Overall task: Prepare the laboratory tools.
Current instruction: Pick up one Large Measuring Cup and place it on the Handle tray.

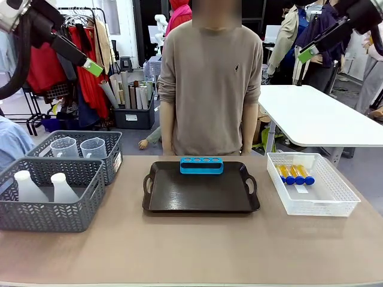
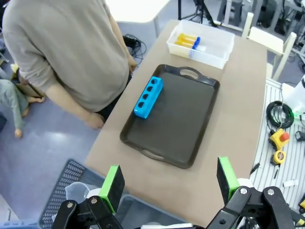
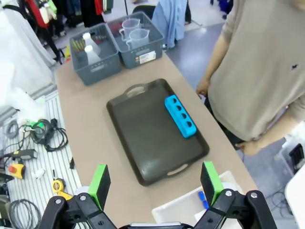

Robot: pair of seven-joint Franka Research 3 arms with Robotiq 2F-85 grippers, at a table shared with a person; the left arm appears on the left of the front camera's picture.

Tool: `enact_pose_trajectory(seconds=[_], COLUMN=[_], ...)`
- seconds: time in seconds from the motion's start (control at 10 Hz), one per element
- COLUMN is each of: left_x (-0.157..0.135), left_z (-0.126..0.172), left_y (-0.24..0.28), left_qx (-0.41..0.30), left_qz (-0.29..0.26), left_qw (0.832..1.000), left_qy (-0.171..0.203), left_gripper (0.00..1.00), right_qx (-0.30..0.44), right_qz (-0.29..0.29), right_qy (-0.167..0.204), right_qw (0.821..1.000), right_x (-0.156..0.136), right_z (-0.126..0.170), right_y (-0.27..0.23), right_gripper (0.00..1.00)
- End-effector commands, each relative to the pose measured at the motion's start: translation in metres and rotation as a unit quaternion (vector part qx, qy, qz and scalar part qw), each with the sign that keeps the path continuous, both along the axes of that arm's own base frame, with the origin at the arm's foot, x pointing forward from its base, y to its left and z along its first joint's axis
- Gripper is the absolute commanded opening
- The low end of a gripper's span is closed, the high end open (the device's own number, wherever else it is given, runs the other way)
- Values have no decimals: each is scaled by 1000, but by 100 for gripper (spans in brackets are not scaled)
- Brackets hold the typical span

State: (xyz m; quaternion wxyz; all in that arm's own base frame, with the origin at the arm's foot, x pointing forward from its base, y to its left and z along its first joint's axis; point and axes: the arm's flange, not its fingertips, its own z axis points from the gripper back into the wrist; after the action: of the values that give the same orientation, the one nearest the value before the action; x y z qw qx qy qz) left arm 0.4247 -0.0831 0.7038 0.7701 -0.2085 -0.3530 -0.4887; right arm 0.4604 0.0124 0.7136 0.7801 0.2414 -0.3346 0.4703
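Tubes [image 1: 296, 174] of yellow liquid with blue caps lie in a white mesh basket [image 1: 311, 206] at the table's right. Two clear handled beakers [image 1: 93, 147] stand in the rear grey basket [image 1: 114, 161], and two frosted white flasks [image 1: 29, 185] stand in the front grey basket [image 1: 48, 215]. My left gripper [image 1: 91, 66] hangs high at the upper left; in its wrist view it [image 2: 169, 179] is open and empty above the table end. My right gripper [image 1: 307, 54] is high at the upper right, also open [image 3: 155, 181] and empty. From there I see the flasks [image 3: 89, 47] and beakers [image 3: 134, 28] far off.
A dark brown handled tray [image 1: 197, 191] lies mid-table with a blue tube rack [image 1: 201, 165] on its far edge. A person stands at the far side, hands down off the table. Cables and tools lie on a side shelf [image 3: 28, 152].
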Motion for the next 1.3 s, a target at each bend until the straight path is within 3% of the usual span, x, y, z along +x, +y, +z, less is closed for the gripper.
enact_pose_trajectory(seconds=[0.0,0.1,0.2,0.3,1.2], left_x=[5,8,9,2,2], left_z=[3,4,3,1,1], left_y=[5,6,6,1,1], left_qx=[-5,-7,-3,0,0], left_qz=[-8,-6,-5,1,1], left_qw=[1000,1000,1000,1000,1000], left_qy=[-6,-2,20,0,0], left_gripper=[100,100,100,100,100], right_qx=[21,23,8,8,8], right_qz=[14,7,-1,-1,-1], right_qy=[-5,0,3,3,3], right_qw=[1000,1000,1000,1000,1000], right_x=[-7,-5,-1,-1,-1], right_z=[-13,-20,-4,-4,-4], right_y=[-7,-9,-5,-5,-5], right_gripper=[100,100,100,100,100])
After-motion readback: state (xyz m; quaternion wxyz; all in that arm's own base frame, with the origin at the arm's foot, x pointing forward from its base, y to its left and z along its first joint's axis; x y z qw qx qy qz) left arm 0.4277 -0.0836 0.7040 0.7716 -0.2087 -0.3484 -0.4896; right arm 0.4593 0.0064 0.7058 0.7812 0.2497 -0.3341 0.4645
